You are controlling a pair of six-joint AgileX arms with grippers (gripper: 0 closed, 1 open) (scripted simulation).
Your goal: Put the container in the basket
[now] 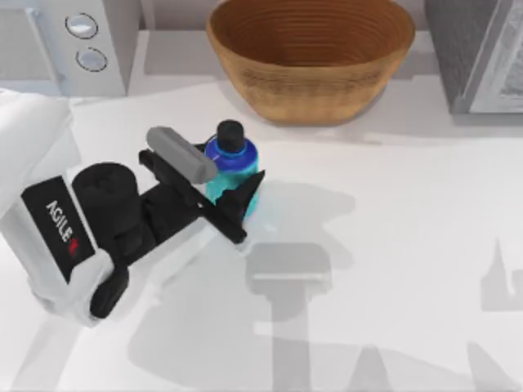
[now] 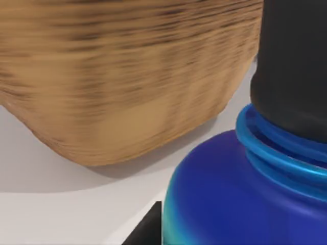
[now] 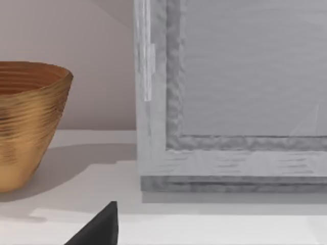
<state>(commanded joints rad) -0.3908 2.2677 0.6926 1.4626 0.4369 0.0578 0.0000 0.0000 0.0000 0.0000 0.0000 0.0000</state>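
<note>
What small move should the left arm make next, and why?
Probably lift straight up. The left gripper has its fingers either side of the container, which stands upright on the table in front of the basket, whose rim is higher than the bottle.

1. We see a white table (image 1: 425,245) with grey shadows lying across it.
2. At its far left corner stands a pale grey appliance (image 1: 73,41) with two round dials (image 1: 82,26) on its face, one just nearer than the other.
3. At the far right corner stands a grey box (image 1: 478,53) with a framed panel (image 3: 245,71), resting on the table.
</note>
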